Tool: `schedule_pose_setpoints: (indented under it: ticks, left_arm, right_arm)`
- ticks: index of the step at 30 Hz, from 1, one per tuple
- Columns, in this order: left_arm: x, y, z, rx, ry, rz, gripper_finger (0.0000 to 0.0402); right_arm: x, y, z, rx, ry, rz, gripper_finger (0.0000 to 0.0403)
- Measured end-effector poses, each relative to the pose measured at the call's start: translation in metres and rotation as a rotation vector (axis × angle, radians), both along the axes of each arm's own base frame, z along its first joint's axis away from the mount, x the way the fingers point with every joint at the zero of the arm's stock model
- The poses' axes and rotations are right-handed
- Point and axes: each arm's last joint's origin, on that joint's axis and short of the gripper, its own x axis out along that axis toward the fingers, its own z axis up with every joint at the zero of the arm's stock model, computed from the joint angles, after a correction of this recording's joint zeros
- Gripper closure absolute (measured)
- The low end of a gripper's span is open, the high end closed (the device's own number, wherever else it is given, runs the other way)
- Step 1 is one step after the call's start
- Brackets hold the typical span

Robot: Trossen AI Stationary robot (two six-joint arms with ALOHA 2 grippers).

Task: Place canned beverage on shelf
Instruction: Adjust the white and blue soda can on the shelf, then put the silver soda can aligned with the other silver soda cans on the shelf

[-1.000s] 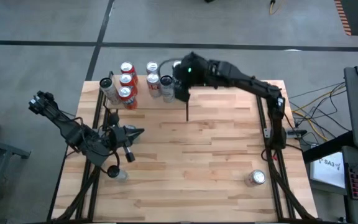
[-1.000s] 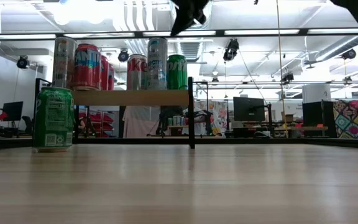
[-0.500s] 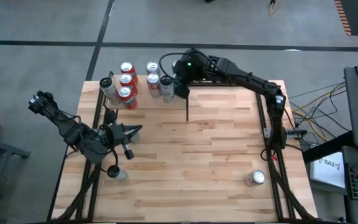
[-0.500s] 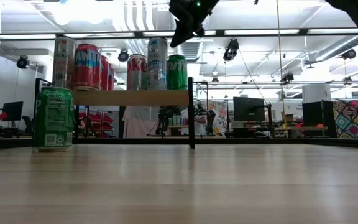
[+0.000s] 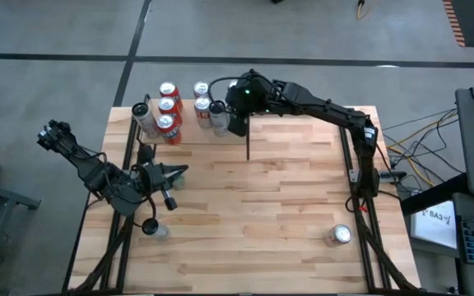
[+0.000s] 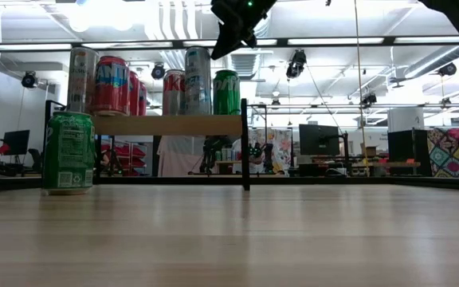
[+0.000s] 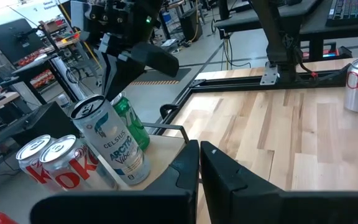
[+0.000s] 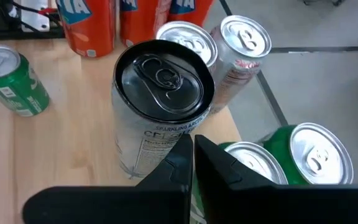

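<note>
The shelf [image 6: 166,125], a light board with black posts, stands at the table's far left and carries several cans. Among them is a tall silver can [image 8: 160,93] [image 6: 198,80] beside a green can [image 6: 226,92]. My right gripper [image 8: 192,144] [image 6: 223,41] is shut and hangs over the shelf, its fingertips at the tall can's upper side. Shut as well, my left gripper [image 7: 199,150] [image 5: 181,172] hovers over the table's left part and points toward the shelf, touching nothing. Another green can [image 6: 68,151] stands on the table in front of the shelf. My right gripper touches the tall silver can with its shut fingertips [image 8: 182,149], at the can's upper side wall just below the rim [image 8: 179,127]. The fingers slant down from the table's right side. The can stands on the shelf board among the others.
A red-and-silver can [image 5: 339,236] stands near the table's front right, and another can [image 5: 158,231] sits near the front left under my left arm. Orange and red cans [image 5: 168,107] fill the shelf's left part. The table's middle is bare wood [image 5: 278,205].
My right gripper has come down a little and moved toward the table's left, onto the tall silver can, staying shut. The tall can has shifted slightly toward the left on the shelf.
</note>
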Motion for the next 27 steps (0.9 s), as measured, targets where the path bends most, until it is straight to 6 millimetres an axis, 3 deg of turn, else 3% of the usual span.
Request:
schedule_pose_setpoints:
  ticks: [14,21,27]
  left_arm:
    - [0.000,0.000,0.000,-0.009,-0.004,0.000,0.0402]
    - [0.001,-0.001,-0.001,-0.015,-0.004,0.002,0.0402]
    - [0.005,-0.004,-0.005,0.003,0.016,0.000,0.0402]
  right_arm:
    - [-0.019,0.010,0.018,-0.021,0.005,-0.102,0.0394]
    - [-0.040,0.049,0.042,0.068,-0.033,-0.094,0.0394]
    - [-0.058,0.095,0.041,0.293,0.072,-0.087,0.0393]
